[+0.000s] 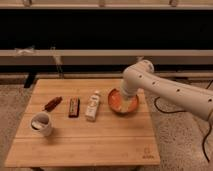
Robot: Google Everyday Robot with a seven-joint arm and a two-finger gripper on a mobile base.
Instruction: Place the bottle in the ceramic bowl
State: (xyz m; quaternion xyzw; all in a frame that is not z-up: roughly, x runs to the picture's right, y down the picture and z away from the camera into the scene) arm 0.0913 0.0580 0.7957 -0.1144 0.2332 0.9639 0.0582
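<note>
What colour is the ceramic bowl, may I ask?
The ceramic bowl is orange-red, camera view; the gripper is over it.

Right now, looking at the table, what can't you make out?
Camera view: the gripper hangs over the ceramic bowl, hiding much of its inside.
Camera view: the bottle has a label too small to read.
Camera view: the arm is cut off by the right edge.
</note>
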